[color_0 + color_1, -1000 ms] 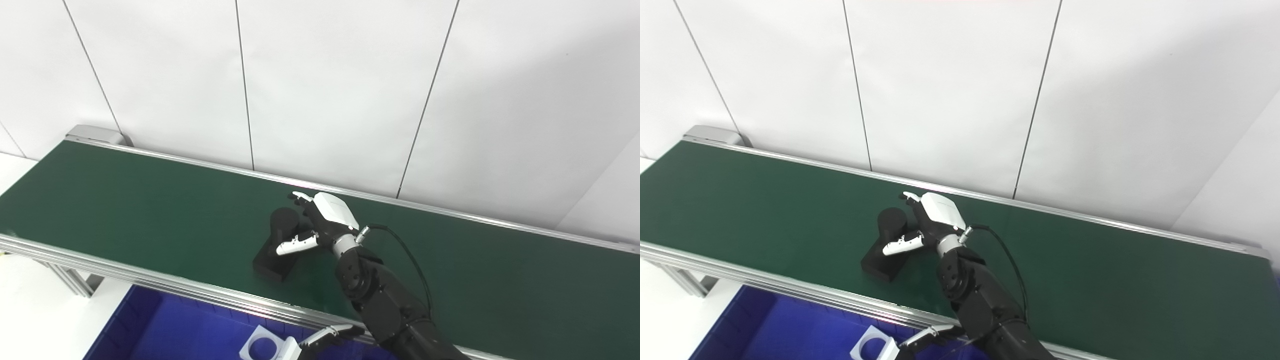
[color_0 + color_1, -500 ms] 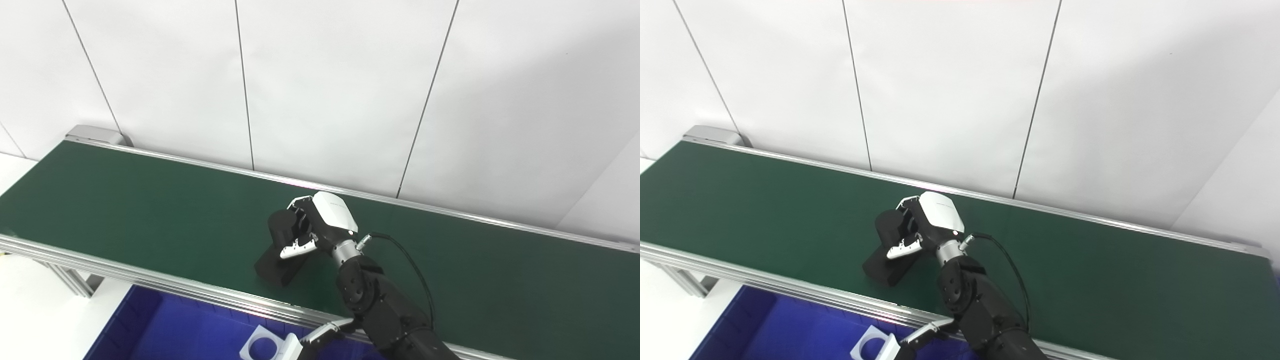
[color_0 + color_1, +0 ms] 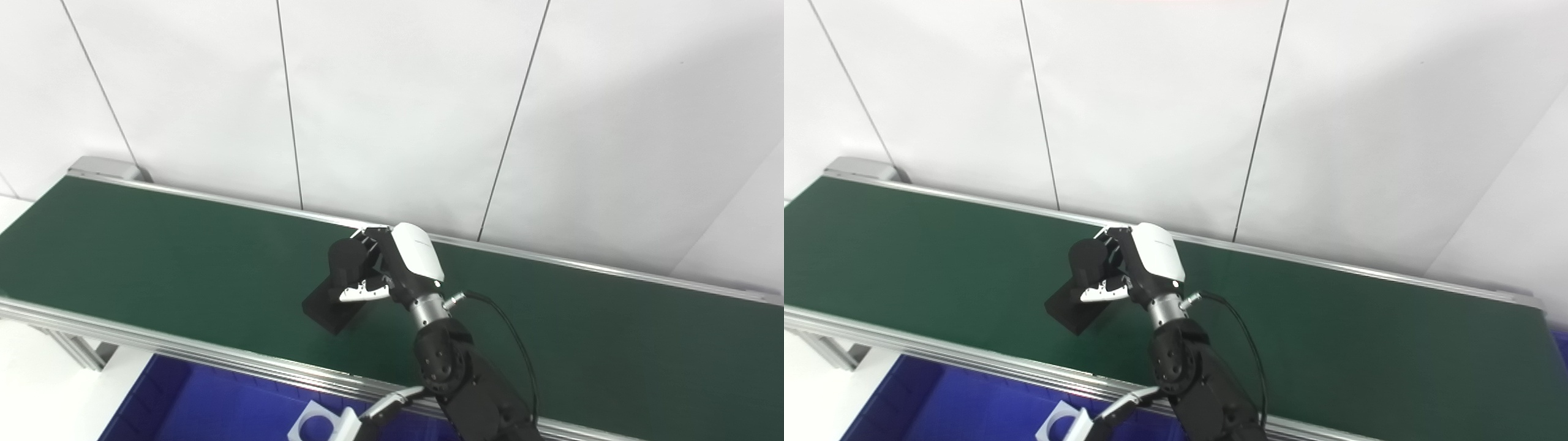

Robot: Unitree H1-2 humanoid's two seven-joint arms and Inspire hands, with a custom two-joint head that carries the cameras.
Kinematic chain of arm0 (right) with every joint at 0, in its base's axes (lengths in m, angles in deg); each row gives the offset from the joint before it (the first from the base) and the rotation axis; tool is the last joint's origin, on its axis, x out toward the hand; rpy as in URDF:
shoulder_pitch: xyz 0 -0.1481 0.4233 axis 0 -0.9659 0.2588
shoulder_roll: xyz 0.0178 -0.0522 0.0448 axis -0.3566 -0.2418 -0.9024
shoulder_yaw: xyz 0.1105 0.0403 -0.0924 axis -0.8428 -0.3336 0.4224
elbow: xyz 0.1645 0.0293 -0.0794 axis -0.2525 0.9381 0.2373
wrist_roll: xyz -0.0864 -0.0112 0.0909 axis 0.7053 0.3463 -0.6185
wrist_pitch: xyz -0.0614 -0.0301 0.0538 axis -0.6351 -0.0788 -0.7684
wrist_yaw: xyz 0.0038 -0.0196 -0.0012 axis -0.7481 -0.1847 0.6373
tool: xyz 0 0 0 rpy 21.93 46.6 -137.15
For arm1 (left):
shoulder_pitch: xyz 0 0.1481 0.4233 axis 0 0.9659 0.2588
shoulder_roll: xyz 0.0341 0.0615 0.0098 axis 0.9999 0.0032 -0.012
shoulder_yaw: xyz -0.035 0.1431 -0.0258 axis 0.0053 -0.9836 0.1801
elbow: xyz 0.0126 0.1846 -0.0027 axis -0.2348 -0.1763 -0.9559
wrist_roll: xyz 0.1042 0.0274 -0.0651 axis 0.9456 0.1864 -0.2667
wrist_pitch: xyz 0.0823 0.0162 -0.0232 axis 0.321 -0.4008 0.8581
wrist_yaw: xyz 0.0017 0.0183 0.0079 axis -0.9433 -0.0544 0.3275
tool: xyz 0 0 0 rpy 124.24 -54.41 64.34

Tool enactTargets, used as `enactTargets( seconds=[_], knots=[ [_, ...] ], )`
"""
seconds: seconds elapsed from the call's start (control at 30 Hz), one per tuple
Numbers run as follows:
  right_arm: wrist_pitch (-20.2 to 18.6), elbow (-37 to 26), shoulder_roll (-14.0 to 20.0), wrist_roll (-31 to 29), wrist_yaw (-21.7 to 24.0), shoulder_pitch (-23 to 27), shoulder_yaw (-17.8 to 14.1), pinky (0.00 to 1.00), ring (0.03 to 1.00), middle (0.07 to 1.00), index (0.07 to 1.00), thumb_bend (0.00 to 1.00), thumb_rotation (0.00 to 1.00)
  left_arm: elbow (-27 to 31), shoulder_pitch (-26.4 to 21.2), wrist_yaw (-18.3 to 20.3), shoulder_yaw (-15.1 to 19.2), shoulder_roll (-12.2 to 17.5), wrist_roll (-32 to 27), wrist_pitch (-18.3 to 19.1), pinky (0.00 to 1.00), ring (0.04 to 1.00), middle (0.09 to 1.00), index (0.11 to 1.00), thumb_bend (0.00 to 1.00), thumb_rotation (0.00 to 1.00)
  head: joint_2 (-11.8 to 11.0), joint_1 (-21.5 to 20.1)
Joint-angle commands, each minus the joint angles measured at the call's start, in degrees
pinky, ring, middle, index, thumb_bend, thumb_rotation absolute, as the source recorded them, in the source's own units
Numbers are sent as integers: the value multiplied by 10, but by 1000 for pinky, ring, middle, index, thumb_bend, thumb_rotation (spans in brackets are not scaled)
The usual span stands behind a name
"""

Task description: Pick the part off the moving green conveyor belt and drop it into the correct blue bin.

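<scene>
Compared with a second ago, I see my right hand has gone from fingers spread beside the black part to fingers wrapped around it. The part, which lay flat on the green belt then, now hangs tilted in the grip: its round upper end is up near the fingertips and its flat block end points down and to the left, raised off the belt surface with a faint shadow under it. The whole picture has also slid a little, so my head cameras have moved; the belt and wall panels sit slightly differently for that reason alone.

The right hand is clamped on the part. Its fingers curl over the far side of the round end, and the thumb presses across the near side, just above the block end. The white back of the hand faces up and to the right, and the black forearm runs down to the bottom edge, its cable looping beside the wrist.

At the bottom edge, below the belt's near rail, I see the blue bin with a white piece with a round hole in it. My left hand shows only as a sliver right beside that white piece, over the bin; I cannot tell whether it is open or closed.
</scene>
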Motion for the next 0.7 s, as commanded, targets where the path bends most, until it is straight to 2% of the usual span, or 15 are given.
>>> enactTargets(
  seconds=[0.0, 0.1, 0.17, 0.33, 0.47, 0.53, 0.67],
  knots=[
    [-2, -56, 5, 0, -10, 2, -14, 251, 313, 401, 504, 511, 0, 20, 2, 5, 4, 6, -3, -14, 782, 811, 821, 796, 779, 398, 3, -2],
    [-19, -122, 15, -8, 5, -28, -34, 225, 285, 459, 490, 517, 0, 26, 3, 6, 7, 10, -7, -14, 776, 805, 817, 790, 783, 379, 12, -13],
    [-35, -170, 21, -13, 16, -52, -49, 233, 294, 412, 502, 512, 0, 31, 6, 7, 9, 13, -10, -14, 773, 804, 817, 789, 788, 377, 18, -23],
    [-69, -284, 41, -15, 44, -111, -74, 277, 348, 422, 510, 513, 0, 47, 20, 11, 18, 17, -14, -14, 788, 811, 822, 787, 792, 414, 32, -43],
    [-70, -364, 65, -11, 47, -173, -96, 303, 368, 424, 510, 513, 0, 62, 33, 22, 34, 19, -10, -14, 783, 809, 821, 785, 789, 445, 43, -61],
    [-77, -403, 70, -10, 51, -205, -106, 249, 326, 422, 515, 512, 0, 73, 42, 31, 42, 21, -11, -13, 784, 810, 822, 785, 785, 453, 51, -69],
    [-86, -486, 79, -8, 57, -289, -127, 217, 291, 408, 507, 512, 0, 96, 58, 54, 61, 24, -22, -13, 780, 809, 820, 784, 782, 452, 64, -86]
  ],
)
